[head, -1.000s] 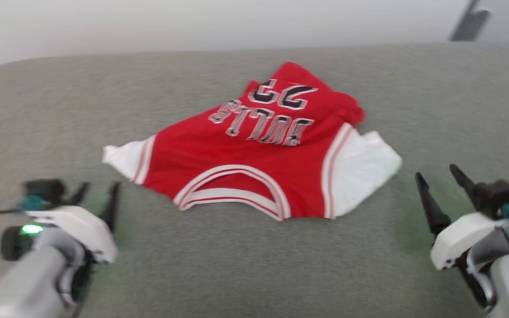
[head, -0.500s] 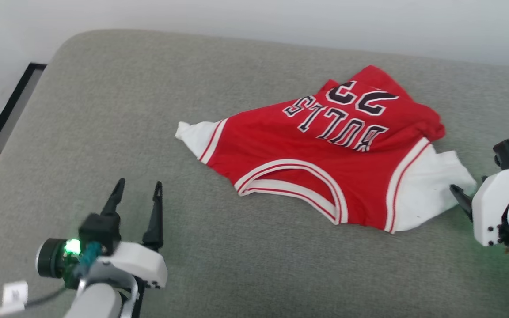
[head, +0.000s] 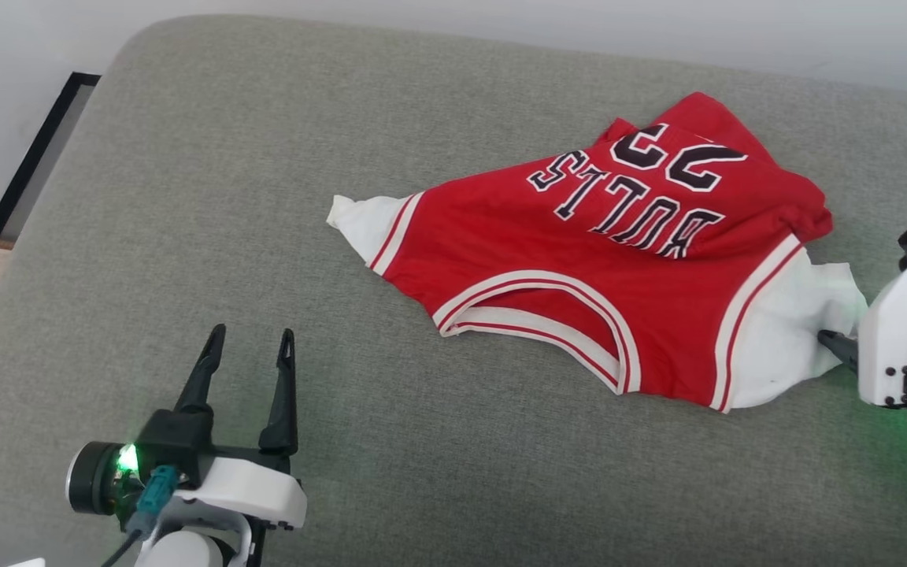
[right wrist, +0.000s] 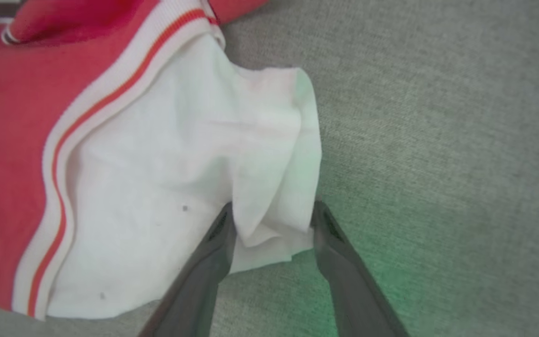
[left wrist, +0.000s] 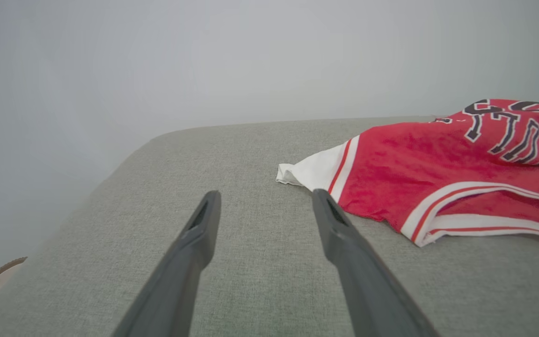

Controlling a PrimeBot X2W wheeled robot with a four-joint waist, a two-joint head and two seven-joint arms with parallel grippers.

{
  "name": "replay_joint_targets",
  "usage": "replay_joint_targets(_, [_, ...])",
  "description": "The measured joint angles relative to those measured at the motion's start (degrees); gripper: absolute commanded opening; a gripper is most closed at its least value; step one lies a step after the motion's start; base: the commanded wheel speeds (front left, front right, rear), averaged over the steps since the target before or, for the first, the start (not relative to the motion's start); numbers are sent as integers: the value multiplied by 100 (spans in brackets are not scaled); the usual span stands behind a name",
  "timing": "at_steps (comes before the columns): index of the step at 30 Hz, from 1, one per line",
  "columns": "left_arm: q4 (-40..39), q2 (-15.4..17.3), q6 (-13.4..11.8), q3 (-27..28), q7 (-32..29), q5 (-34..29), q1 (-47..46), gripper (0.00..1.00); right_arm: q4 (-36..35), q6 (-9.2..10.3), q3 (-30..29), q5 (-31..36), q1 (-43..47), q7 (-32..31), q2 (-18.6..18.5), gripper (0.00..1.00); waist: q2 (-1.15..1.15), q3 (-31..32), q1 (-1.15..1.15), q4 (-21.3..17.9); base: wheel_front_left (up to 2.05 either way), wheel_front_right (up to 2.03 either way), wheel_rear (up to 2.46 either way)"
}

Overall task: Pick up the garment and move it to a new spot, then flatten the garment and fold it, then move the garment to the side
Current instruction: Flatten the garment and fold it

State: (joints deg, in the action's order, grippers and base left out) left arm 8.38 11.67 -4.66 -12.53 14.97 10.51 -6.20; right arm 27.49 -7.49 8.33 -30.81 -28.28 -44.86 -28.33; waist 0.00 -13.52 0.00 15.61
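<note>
Red jersey shirt with white short sleeves and black "BULLS 23" lettering lies rumpled, lettering up, on a grey-green woven fabric cushion. The right gripper's 2 dark fingers stand apart, straddling the folded edge of 1 white sleeve; cloth touches both inner faces. The left gripper's 2 fingers are spread over bare cushion, the far sleeve just beyond their tips, to the right.

Soft matt cloth garment on coarse, seemingly woven cushion
</note>
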Motion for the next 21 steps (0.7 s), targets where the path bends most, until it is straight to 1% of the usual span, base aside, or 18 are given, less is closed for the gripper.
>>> replay_joint_targets(1, [12,-62,75,91,0,-13,10,100,29,0,-14,-37,-21,10,46,0,0,-2,0,-23,0,0,0])
replay_joint_targets(5, [48,-213,331,346,0,-159,29,100,59,-11,-49,0,-10,222,120,0,0,15,0,-140,0,0,0])
replay_joint_targets(10, [60,-320,598,624,0,-325,40,100,-88,-10,-324,79,286,411,-104,0,0,36,0,-321,0,0,0])
replay_joint_targets(12, [60,-350,678,731,0,-367,56,100,-157,-8,-522,108,438,454,-218,0,0,37,0,-399,0,0,0])
replay_joint_targets(15, [52,-422,776,816,0,-455,70,100,-260,-8,-811,115,649,450,-282,0,0,37,0,-505,0,0,0])
replay_joint_targets(21, [54,-464,924,966,0,-548,84,100,-441,-7,-1365,240,956,530,-212,0,0,42,0,-606,0,0,0])
